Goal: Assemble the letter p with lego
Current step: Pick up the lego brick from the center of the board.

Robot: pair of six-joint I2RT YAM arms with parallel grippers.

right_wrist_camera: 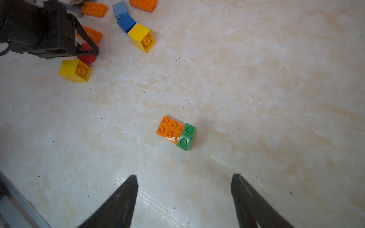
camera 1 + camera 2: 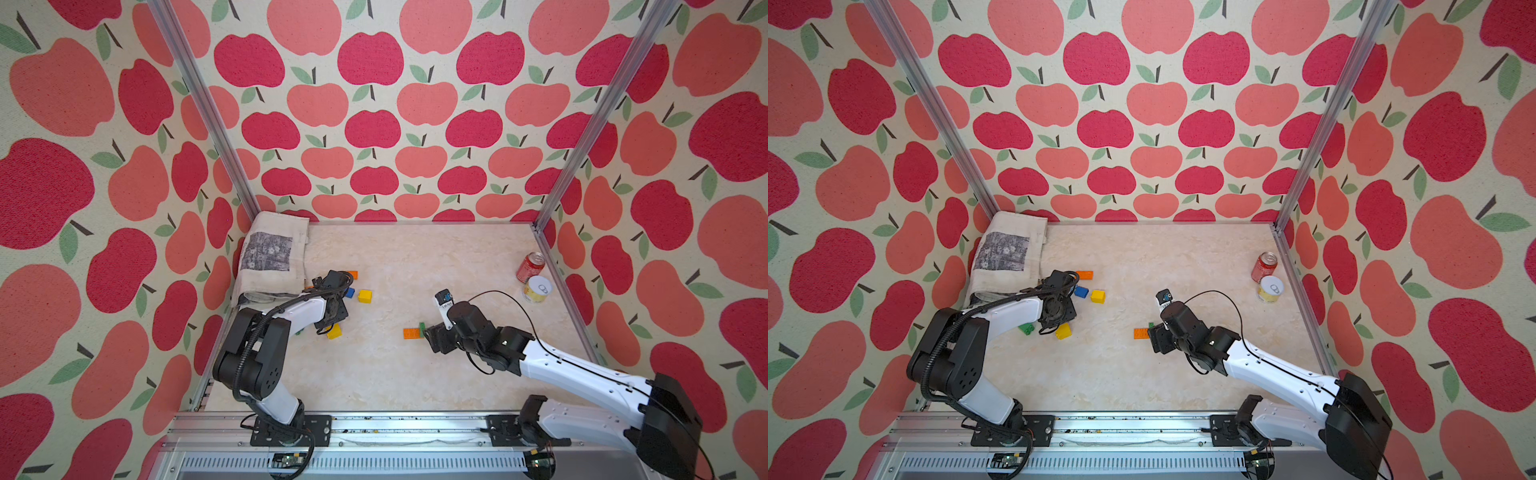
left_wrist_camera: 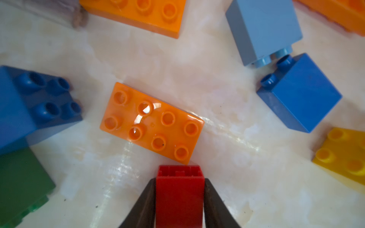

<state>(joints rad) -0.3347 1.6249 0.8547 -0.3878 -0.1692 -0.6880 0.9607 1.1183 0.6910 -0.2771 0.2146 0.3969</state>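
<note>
Surface: marble-look tabletop (image 2: 395, 374), apple-print walls (image 2: 374, 124) all round.
Red brick (image 3: 179, 197): clamped in left gripper (image 3: 180, 180), among loose bricks (image 2: 365, 296) beside the cloth (image 2: 270, 257).
Orange-green pair (image 1: 173, 130): mid-table, bare tabletop around.
Right gripper (image 1: 184, 176): jaws apart, near pair.
Right edge: two cans (image 2: 530, 267).

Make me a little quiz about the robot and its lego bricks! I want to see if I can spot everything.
1. True or false: the right gripper is holding a brick.
2. Pick one: what colour is the brick that the left gripper is shut on? A, blue. B, red. C, yellow.
3. In front of the right gripper lies a flat orange brick. What colour is the small brick stuck on one end of it?

Key
1. False: its jaws stand open with nothing between them.
2. B: the red brick.
3. Green: the green brick.
</note>
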